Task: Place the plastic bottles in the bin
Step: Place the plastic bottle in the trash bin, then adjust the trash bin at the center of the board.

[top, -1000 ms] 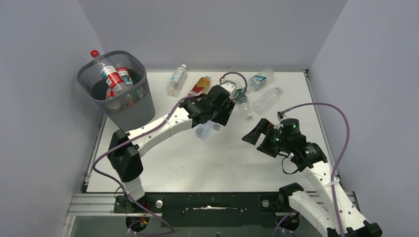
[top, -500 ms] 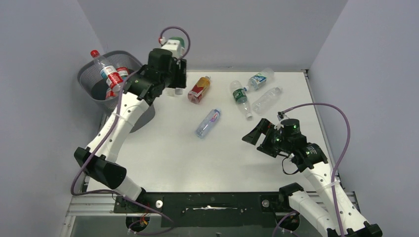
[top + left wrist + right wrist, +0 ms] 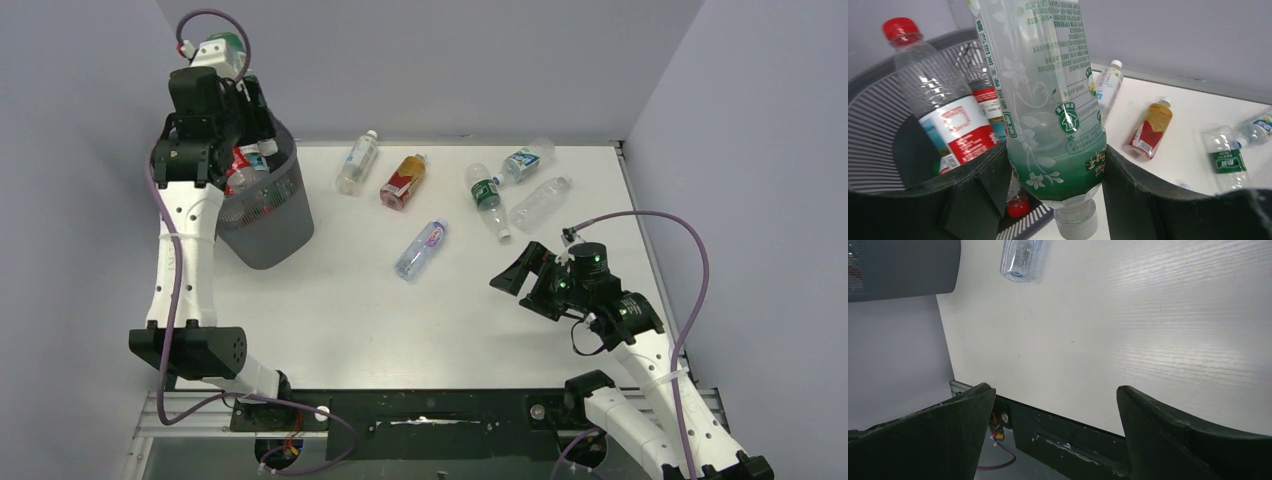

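- Above the bin (image 3: 262,215), clamping a clear green-labelled bottle (image 3: 1048,100) cap-down in the left gripper (image 3: 1055,197), both fingers pressing against its sides.
- Inside the bin, leaning a red-capped, red-labelled bottle (image 3: 943,115) against the mesh wall, just beside another red-labelled one.
- Right of the bin, on the table (image 3: 330,320), showing six more bottles lying flat, among them an amber one (image 3: 403,181) and a blue-labelled one (image 3: 421,249).
- Far right of the bin, hovering the right gripper (image 3: 515,272) above the table, jaws spread wide, gripping nothing.
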